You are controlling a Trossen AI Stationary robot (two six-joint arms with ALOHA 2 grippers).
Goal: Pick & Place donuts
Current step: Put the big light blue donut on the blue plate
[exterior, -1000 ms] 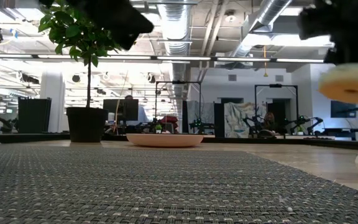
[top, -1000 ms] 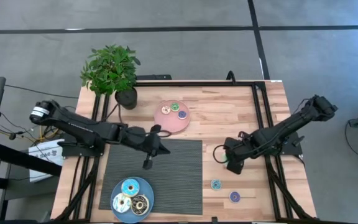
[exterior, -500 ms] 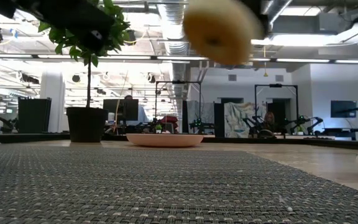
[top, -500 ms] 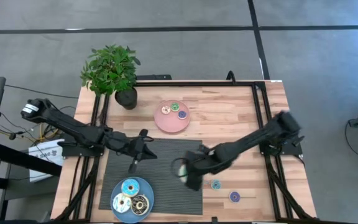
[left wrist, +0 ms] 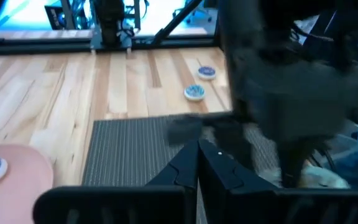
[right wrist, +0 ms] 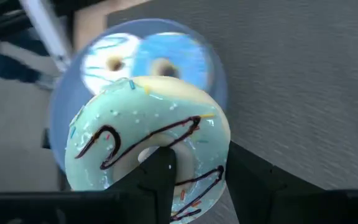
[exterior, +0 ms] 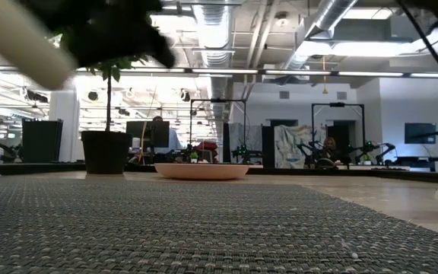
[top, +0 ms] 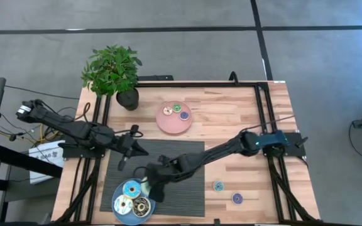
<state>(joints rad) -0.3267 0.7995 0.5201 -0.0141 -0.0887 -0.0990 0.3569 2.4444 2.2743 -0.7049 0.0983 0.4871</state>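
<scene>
No readable writing anywhere. Right gripper (right wrist: 185,180) clamped on a donut (right wrist: 148,149), pale teal icing with dark squiggles and sprinkles, held above the blue plate (top: 119,210) by the mat's (top: 187,157) corner. Left gripper (top: 123,162) hovering nearby, fingers pressed together, holding nothing.

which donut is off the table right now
The pale green iced donut with dark squiggles, held in the right gripper above the blue plate. The other donuts lie on the plates or the bare wood.
</scene>
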